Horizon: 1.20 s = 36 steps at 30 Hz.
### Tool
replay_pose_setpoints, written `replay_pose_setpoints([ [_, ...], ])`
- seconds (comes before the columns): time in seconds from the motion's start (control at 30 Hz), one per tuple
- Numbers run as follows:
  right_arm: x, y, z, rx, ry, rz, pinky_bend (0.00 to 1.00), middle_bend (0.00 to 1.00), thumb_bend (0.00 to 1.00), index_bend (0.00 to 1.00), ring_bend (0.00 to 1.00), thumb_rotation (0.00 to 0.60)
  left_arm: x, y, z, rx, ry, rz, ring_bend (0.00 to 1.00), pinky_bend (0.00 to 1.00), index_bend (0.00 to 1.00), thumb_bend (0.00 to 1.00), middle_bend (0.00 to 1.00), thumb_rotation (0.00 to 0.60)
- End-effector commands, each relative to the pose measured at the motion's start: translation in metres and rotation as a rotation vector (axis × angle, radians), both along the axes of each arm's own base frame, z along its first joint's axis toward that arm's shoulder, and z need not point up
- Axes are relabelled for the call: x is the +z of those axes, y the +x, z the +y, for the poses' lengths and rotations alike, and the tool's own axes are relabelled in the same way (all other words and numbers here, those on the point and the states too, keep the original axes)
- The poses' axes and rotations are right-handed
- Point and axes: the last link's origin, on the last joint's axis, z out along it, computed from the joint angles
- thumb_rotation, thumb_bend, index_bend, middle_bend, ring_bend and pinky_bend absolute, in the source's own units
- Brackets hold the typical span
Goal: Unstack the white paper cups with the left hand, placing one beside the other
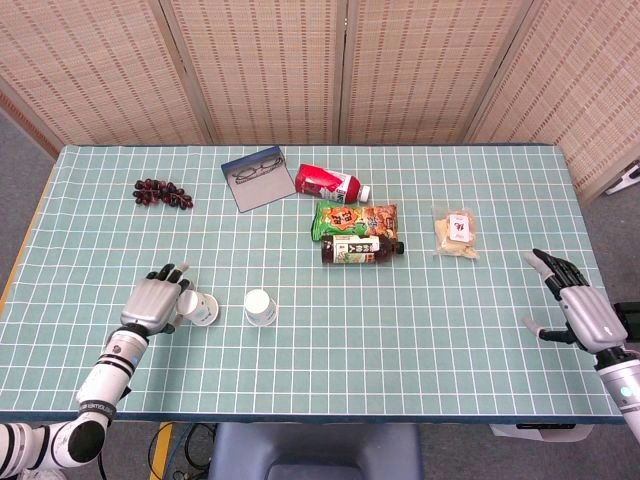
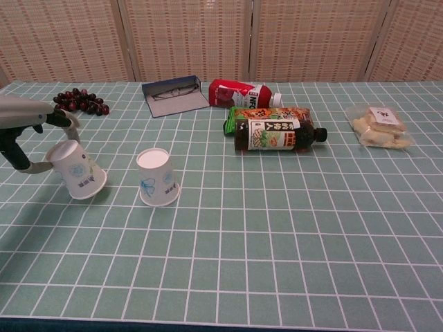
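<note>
Woven bamboo screens run behind a table (image 1: 420, 330) covered in a green grid cloth. From the head view, the left hand (image 1: 152, 304) sits low near the front left, fingers wrapped around a tilted paper cup (image 1: 200, 308), mouth pointing right. A second paper cup (image 1: 260, 307) stands upside down just beside it, not touching. Further back are some grapes (image 1: 162, 192), a glasses case (image 1: 258, 177), a red bottle (image 1: 329, 183), a snack bag (image 1: 354, 219) and a dark bottle (image 1: 361, 249) lying on their sides, plus a packet of biscuits (image 1: 456, 232). The right hand (image 1: 583, 308) hovers at the far right edge with fingers spread, holding nothing.

Chest view is closer: the left hand (image 2: 24, 128) is mostly cut off, but its fingers pinch the tilted cup (image 2: 77, 170), whose rim looks right at the cloth. The upside-down cup (image 2: 158, 177) stands near it. Right hand isn't visible here.
</note>
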Motion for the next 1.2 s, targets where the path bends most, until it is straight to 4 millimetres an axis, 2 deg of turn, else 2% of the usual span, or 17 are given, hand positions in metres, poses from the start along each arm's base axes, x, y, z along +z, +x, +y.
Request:
replay_pose_setpoints([
  [0.03, 0.0, 0.0, 0.0, 0.001, 0.001, 0.0, 0.0, 0.0, 0.25, 0.0, 0.0, 0.6, -0.004, -0.003, 0.001, 0.003, -0.007, -0.009, 0.05, 0.17, 0.38, 0.41, 0.07, 0.6],
  [0.3, 0.0, 0.0, -0.001, -0.003, 0.004, 0.0, 0.0, 0.0, 0.25, 0.0, 0.0, 0.6, -0.014, -0.015, 0.006, 0.025, -0.028, -0.026, 0.05, 0.17, 0.37, 0.41, 0.07, 0.6],
  [0.53, 0.002, -0.001, -0.001, -0.005, -0.002, -0.005, 0.0, 0.0, 0.25, 0.0, 0.0, 0.6, -0.016, -0.013, 0.008, 0.027, -0.03, -0.034, 0.05, 0.17, 0.23, 0.41, 0.07, 0.6],
  [0.77, 0.003, -0.001, -0.002, -0.004, -0.004, -0.01, 0.0, 0.0, 0.25, 0.0, 0.0, 0.6, -0.015, -0.001, 0.005, 0.009, -0.034, -0.031, 0.05, 0.17, 0.17, 0.41, 0.06, 0.6],
  [0.9, 0.003, -0.002, -0.002, -0.003, 0.002, -0.01, 0.0, 0.0, 0.25, 0.0, 0.0, 0.6, -0.007, 0.01, 0.002, -0.006, -0.012, -0.008, 0.05, 0.17, 0.16, 0.41, 0.06, 0.6],
  [1.2, 0.0, 0.002, 0.002, 0.015, 0.007, -0.006, 0.0, 0.0, 0.25, 0.0, 0.0, 0.6, 0.029, 0.025, -0.013, -0.026, 0.097, 0.022, 0.05, 0.17, 0.15, 0.41, 0.06, 0.6],
])
